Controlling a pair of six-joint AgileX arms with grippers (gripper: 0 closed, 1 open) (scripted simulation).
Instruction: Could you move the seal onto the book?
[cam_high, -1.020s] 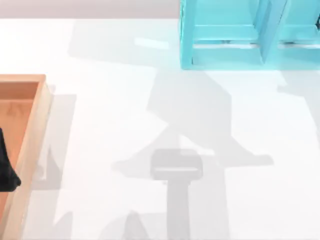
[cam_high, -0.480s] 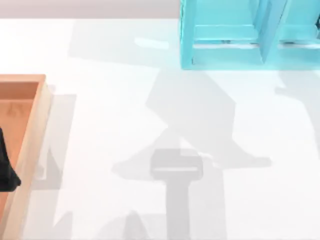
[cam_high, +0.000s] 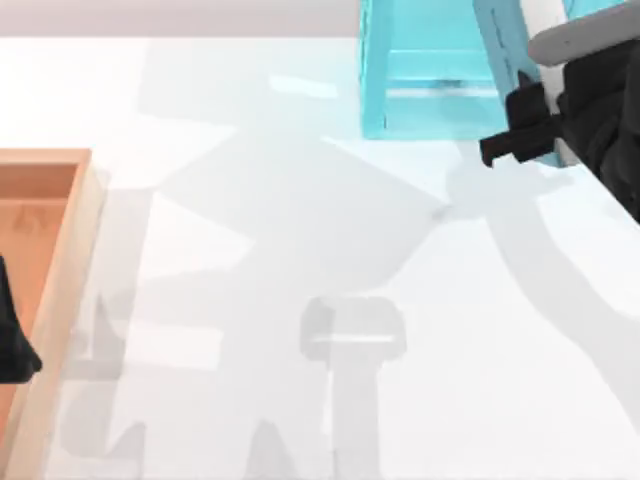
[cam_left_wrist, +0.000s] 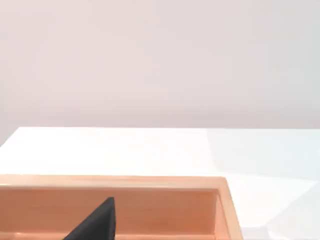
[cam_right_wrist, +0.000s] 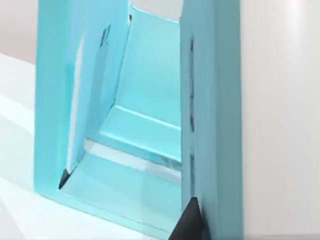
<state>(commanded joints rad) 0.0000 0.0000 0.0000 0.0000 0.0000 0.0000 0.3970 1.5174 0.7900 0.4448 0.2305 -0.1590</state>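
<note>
**Right arm at the shelf, far right corner**

Right gripper (cam_high: 500, 150) hangs at the tabletop's far right corner, just in front of the light cyan shelf (cam_high: 420, 70); its fingers are holding the book; in the right wrist view the shelf (cam_right_wrist: 145, 125) stands close, 1 dark fingertip (cam_right_wrist: 187, 220) low against the blue-grey book held in front of it; left arm (cam_high: 15, 340) parked over the wooden tray (cam_high: 60, 290) at the tabletop's left edge, finger state cannot tell; left wrist view: tray rim (cam_left_wrist: 125, 182), 1 dark fingertip (cam_left_wrist: 97, 222) over it, white tabletop (cam_left_wrist: 150, 150) beyond; where the seal lies, cannot tell.
</note>
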